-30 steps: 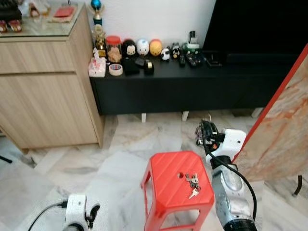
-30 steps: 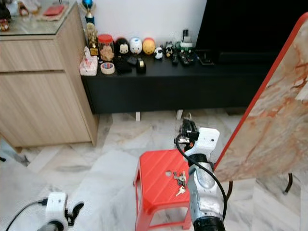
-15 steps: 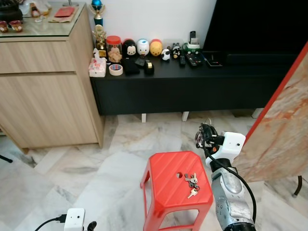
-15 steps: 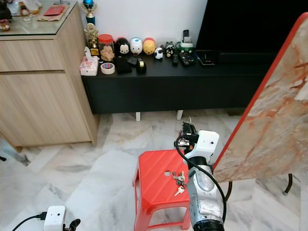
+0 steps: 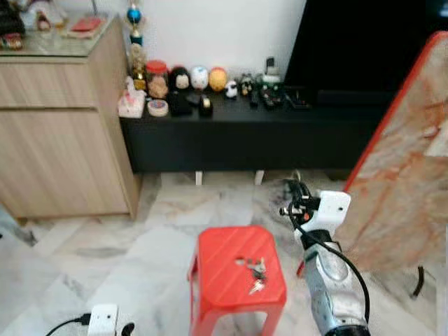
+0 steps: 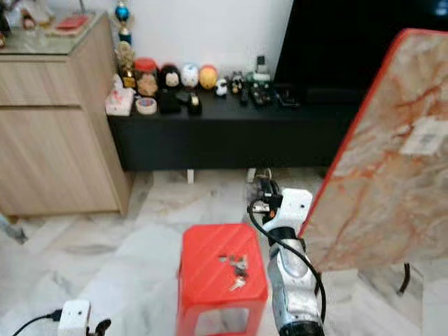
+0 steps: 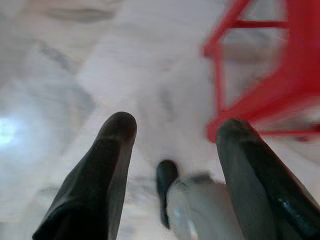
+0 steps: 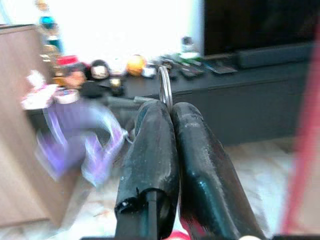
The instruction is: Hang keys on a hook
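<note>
A bunch of keys (image 5: pixel 254 271) lies on top of a red plastic stool (image 5: pixel 217 262) on the marble floor. My right gripper (image 5: pixel 291 197) is raised just beyond the stool's far right corner. In the right wrist view that gripper (image 8: pixel 170 107) is shut on a metal key ring (image 8: pixel 165 86) that sticks up between the fingertips. A blurred purple thing (image 8: pixel 82 147) swings beside the fingers. My left gripper (image 7: pixel 172 130) hangs low and open over the floor, left of the stool's legs (image 7: pixel 260 100). No hook can be made out.
A low black console (image 5: pixel 245 136) with small figures, jars and remotes runs along the wall, under a dark screen (image 5: pixel 364 42). A wooden cabinet (image 5: pixel 63 133) stands at the left. A marble slab with a red edge (image 5: pixel 409 175) leans at the right.
The whole picture has shifted and blurred, so the camera has moved. My left arm has sunk lower in the view. The right gripper stays shut by the stool's far right corner.
</note>
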{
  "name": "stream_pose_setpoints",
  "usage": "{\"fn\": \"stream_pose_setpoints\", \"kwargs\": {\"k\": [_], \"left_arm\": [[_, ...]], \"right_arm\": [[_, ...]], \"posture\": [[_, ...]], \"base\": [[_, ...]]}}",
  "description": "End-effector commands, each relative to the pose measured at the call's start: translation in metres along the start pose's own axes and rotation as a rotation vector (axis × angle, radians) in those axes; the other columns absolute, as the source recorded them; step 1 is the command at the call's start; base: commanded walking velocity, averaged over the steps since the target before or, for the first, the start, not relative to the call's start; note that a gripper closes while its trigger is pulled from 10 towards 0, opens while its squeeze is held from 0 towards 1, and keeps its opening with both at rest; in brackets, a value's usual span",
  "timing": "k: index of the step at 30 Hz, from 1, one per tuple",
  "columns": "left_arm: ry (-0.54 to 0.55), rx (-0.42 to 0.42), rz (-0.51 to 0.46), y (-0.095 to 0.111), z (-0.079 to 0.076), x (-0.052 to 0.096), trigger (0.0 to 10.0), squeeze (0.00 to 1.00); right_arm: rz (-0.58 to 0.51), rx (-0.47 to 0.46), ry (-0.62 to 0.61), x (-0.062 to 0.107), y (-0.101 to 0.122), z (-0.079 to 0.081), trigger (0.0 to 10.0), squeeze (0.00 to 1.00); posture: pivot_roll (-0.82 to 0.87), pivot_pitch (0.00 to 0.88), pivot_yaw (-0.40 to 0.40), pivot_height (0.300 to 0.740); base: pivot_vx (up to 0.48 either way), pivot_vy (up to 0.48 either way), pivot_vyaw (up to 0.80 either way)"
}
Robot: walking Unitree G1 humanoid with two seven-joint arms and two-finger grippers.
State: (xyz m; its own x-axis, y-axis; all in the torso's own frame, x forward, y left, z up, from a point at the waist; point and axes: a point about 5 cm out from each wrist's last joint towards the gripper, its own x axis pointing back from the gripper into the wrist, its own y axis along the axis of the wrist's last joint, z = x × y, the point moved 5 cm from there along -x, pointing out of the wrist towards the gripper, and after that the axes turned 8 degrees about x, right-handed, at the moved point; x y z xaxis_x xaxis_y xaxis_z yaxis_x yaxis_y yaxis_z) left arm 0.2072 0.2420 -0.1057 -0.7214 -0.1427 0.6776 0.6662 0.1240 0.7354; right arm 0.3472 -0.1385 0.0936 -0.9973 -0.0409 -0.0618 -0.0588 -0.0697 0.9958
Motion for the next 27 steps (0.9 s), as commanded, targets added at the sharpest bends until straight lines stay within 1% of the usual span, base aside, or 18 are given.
{"fn": "stream_pose_setpoints", "kwargs": {"k": [1, 6, 12, 21, 26, 27], "left_arm": [[0.004, -0.012, 0.013, -0.004, 0.004, 0.001, 10.0, 0.0], [0.004, -0.012, 0.023, -0.007, 0.003, 0.002, 10.0, 0.0], [-0.016, -0.02, 0.024, -0.009, -0.004, 0.002, 10.0, 0.0], [-0.014, -0.019, 0.042, -0.014, -0.003, 0.004, 10.0, 0.0], [-0.016, -0.028, 0.035, -0.012, -0.003, 0.003, 10.0, 0.0], [-0.014, -0.032, 0.037, -0.013, -0.003, 0.003, 10.0, 0.0]], "right_arm": [[-0.014, -0.006, -0.004, -0.001, 0.005, 0.0, 10.0, 0.0], [-0.013, -0.008, -0.008, 0.0, 0.005, 0.0, 10.0, 0.0], [-0.011, -0.008, -0.01, 0.001, 0.005, 0.0, 10.0, 0.0], [-0.015, -0.01, -0.011, 0.001, 0.007, 0.0, 10.0, 0.0], [-0.019, -0.01, -0.013, 0.001, 0.007, 0.0, 10.0, 0.0], [-0.019, -0.01, -0.013, 0.001, 0.007, 0.0, 10.0, 0.0]], "posture": [[0.07, 0.0, -0.093, 0.74], [0.07, 0.0, -0.092, 0.74], [0.07, 0.0, -0.091, 0.74], [0.06, 0.0, -0.09, 0.74], [0.06, 0.0, -0.088, 0.74], [0.06, 0.0, -0.087, 0.74]], "base": [[0.0, -0.39, 0.0], [0.0, -0.388, 0.0], [0.0, -0.389, 0.0], [0.0, -0.389, 0.0], [0.0, -0.373, 0.0], [0.0, 0.0, 0.0]]}}
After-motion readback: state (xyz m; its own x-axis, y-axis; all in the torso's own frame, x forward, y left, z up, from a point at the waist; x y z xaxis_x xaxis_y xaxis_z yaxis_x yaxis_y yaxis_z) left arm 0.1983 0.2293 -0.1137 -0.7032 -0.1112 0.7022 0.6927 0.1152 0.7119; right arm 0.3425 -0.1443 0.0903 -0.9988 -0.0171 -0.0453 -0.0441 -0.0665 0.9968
